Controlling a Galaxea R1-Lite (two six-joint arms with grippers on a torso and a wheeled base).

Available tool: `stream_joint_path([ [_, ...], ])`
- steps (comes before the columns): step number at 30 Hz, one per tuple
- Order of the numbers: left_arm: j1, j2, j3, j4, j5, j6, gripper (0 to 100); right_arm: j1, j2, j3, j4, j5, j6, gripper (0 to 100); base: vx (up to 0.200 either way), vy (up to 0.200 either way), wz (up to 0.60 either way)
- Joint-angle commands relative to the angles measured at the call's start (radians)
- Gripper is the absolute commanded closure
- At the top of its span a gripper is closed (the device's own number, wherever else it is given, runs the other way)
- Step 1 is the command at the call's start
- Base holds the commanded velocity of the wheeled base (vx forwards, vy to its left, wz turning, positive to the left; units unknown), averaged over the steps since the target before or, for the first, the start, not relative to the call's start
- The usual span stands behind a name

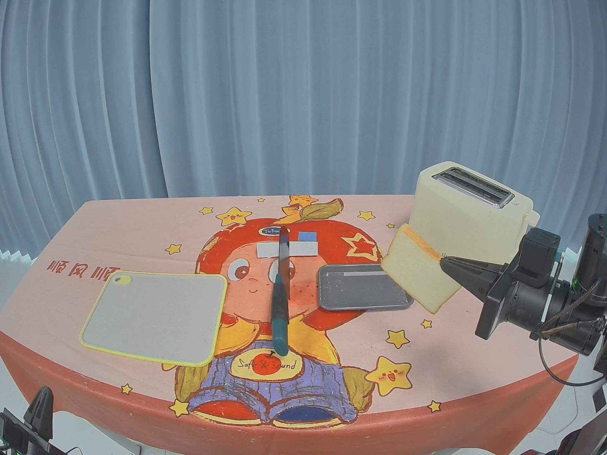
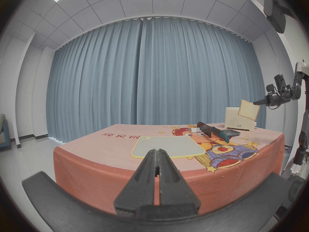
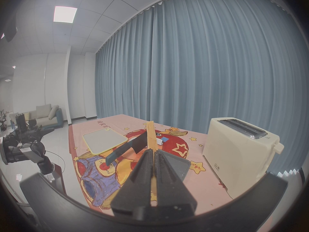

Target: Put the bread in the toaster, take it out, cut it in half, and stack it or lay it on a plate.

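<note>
The slice of bread [image 1: 418, 266] is held in the air, tilted, clamped at one edge by the right claw [image 1: 442, 259], whose fingers are clenched on it. In the right wrist view the bread [image 3: 150, 132] is seen edge-on, rising from between the closed fingertips of the right claw [image 3: 154, 152]. The slice is carried above the counter [image 1: 126, 235], just beside the toaster [image 1: 471, 213], on the side facing the middle of the counter. It is held lower than the toaster's top, where two long slots are seen open upward.

Just past the bread toward the middle, a grey tray [image 1: 361, 287] is laid flat on the counter. Next to the tray a knife [image 1: 281, 292] is placed, its teal handle turned toward the near edge and its dark blade toward the far edge. Small white and blue labels [image 1: 297, 246] are seen beside the blade's tip. Farther to the robot's left, well apart from the bread, a grey cutting board [image 1: 155, 316] with a yellow-green rim is laid flat.

The left claw [image 2: 157, 152] is held off the counter's near left edge, fingers pressed together on nothing, pointed toward the cutting board. A blue-grey curtain [image 1: 303, 77] is hung behind the counter.
</note>
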Motion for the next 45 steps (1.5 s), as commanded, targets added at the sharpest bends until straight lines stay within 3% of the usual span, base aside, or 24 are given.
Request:
stream_joint_path([
  [1, -0.001, -0.004, 0.018, 0.000, 0.000, 0.000, 100, 0.014, -0.002, -0.001, 0.000, -0.001, 0.001, 100, -0.200, 0.000, 0.00],
  [14, 0.001, -0.004, 0.018, 0.000, 0.000, 0.000, 100, 0.019, 0.000, -0.001, -0.025, -0.001, 0.005, 100, -0.169, 0.000, 0.00],
  [45, 0.001, -0.004, 0.018, -0.002, -0.003, 0.001, 100, 0.039, 0.009, 0.013, -0.055, -0.013, 0.008, 100, 0.000, 0.200, 0.00],
])
